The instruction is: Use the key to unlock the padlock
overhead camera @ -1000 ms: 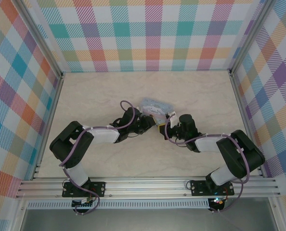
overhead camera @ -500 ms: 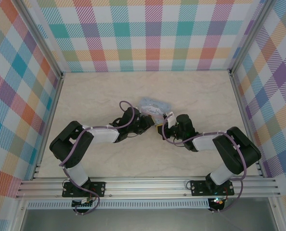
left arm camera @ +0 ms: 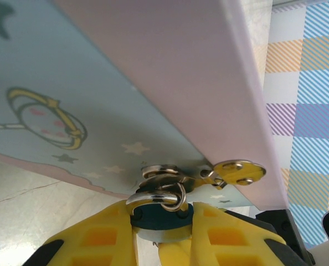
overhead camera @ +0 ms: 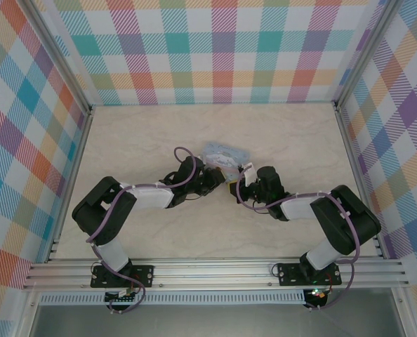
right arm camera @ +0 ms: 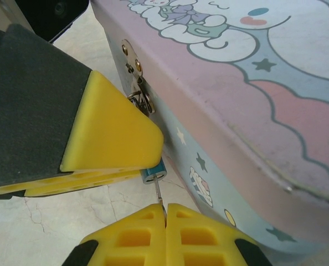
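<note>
The padlock (left arm camera: 165, 215) is tiny, with a blue body and a silver shackle (left arm camera: 153, 198) that hangs through the hasp (left arm camera: 235, 172) of the pale-blue cartoon tin (left arm camera: 98, 83). My left gripper (left arm camera: 163, 217) is shut on the padlock body, one yellow finger (right arm camera: 112, 133) on each side. The key (right arm camera: 159, 195), a thin dark shaft, runs from the padlock's underside (right arm camera: 154, 173) down into my right gripper (right arm camera: 165, 210), which is shut on it. The key's head is hidden between the pads. In the top view both grippers meet at the tin's near side (overhead camera: 229, 184).
The tin (overhead camera: 226, 154) lies mid-table on the pale marble surface (overhead camera: 145, 133). Plaid walls close in the left, back and right sides. Both arms (overhead camera: 152, 195) reach inward from the near rail (overhead camera: 215, 270), with purple cables looped over them.
The right arm has shifted slightly left toward the padlock. The left arm and the tin have shifted slightly left too.
</note>
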Controlling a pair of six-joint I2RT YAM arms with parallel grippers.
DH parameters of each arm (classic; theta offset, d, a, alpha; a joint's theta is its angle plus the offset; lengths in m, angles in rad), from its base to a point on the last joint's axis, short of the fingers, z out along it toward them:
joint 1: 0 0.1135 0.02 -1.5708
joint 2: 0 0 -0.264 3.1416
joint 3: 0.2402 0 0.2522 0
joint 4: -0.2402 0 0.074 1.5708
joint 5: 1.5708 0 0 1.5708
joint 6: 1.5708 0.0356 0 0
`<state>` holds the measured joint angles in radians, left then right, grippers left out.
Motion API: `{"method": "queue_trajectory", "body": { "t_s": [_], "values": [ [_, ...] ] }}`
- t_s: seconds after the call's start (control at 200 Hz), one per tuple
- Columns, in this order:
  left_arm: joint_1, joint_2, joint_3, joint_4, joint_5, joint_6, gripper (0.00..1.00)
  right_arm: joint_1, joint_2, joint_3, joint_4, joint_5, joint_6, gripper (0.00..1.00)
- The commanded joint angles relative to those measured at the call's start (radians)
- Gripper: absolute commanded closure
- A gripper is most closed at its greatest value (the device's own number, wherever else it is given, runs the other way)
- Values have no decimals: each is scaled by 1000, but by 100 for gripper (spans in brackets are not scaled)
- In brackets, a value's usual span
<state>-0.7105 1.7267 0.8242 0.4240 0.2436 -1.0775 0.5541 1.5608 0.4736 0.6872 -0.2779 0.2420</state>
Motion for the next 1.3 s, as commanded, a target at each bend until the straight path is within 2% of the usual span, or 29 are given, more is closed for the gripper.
{"method": "queue_trajectory", "body": {
  "t_s": [0.0, 0.35, 0.51, 0.785, 0.99, 1.295],
  "values": [
    [-41, -3, 30, 39, 168, -1, 85, 15, -28, 83, 156, -37, 25, 100],
    [-40, -12, 25, 44, 177, -13, 85, 16, 8, 159, 158, -73, 7, 100],
    [-41, -15, 29, 43, 188, -27, 85, 17, -1, 202, 87, -92, -51, 100],
    [-41, -39, 40, 18, 211, -35, 85, 17, 28, 152, 121, -48, -142, 100],
    [-40, -53, 38, 2, 220, -36, 85, 17, 38, 168, 140, -70, -211, 100],
    [-41, -48, 33, 9, 192, -30, 85, 17, 41, 157, 108, -100, -104, 100]
  ]
}}
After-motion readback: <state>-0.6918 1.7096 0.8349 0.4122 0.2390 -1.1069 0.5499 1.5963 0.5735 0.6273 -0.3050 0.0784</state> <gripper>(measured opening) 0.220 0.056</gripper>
